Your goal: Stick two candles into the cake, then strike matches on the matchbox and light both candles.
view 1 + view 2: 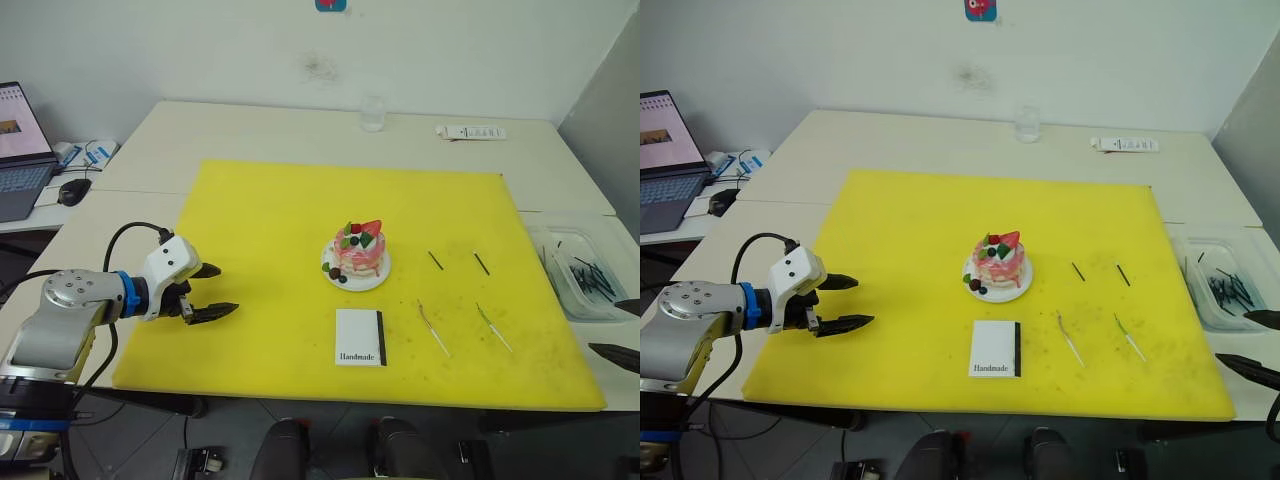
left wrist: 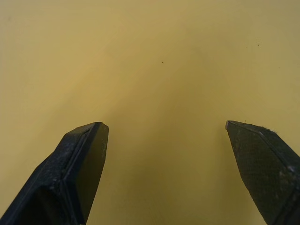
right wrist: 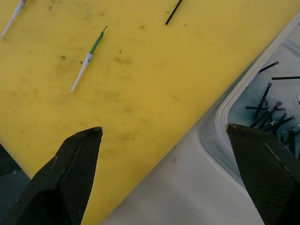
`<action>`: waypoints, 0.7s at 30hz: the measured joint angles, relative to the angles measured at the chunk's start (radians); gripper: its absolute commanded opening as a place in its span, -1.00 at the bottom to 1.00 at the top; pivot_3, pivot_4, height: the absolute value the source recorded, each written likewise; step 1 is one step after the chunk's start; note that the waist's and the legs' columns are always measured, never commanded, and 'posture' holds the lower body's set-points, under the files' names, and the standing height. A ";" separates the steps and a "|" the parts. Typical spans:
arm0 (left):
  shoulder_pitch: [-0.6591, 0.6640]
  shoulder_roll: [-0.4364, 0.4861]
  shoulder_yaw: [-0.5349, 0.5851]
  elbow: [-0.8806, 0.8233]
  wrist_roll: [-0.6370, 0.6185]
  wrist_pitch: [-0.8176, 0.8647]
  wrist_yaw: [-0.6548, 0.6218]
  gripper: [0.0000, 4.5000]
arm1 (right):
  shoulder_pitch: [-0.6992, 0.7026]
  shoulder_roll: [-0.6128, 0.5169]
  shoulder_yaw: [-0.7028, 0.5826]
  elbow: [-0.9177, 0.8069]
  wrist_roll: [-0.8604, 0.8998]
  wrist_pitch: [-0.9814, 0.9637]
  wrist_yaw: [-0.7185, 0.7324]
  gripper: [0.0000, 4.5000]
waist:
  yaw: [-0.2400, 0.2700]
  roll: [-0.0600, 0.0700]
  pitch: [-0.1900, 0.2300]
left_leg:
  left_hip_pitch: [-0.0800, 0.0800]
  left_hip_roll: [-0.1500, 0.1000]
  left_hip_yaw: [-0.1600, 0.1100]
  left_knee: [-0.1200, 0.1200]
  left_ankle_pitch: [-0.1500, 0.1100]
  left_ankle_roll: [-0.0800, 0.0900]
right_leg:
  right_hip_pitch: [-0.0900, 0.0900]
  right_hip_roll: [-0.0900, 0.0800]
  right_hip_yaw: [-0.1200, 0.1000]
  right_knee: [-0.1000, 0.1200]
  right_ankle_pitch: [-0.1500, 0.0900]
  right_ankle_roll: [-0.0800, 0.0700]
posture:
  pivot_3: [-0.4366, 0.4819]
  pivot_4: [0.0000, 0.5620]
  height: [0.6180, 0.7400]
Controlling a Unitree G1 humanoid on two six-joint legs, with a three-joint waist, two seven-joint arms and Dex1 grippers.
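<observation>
Left eye view: matchbox [image 1: 360, 337] reads "Handmade" nr cake [image 1: 357, 254]; left hand [image 1: 213, 291] & right hand [image 3: 164, 136] fingers apart, empty.

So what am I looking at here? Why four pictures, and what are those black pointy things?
It is a two-armed humanoid robot. Two pictures come from its head, looking down at a table; the other two come from cameras on its wrists. The black points are its fingers. The left gripper hangs open over the yellow mat, holding nothing. The right gripper, also open and empty, is at the mat's right edge beside a clear tray of dark sticks. On the mat lie a small pink cake, a white matchbox, two thin candles and two dark matches.
</observation>
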 measured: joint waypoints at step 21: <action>-0.010 -0.011 0.004 0.120 -0.007 -0.084 -0.047 0.97 | 0.004 0.002 0.000 0.000 0.001 -0.021 0.006 0.96 | 0.000 0.000 0.000 | 0.000 0.000 0.000 0.000 0.000 0.000 | 0.000 0.000 0.000 0.001 0.000 0.000 | -0.05 -0.47 0.96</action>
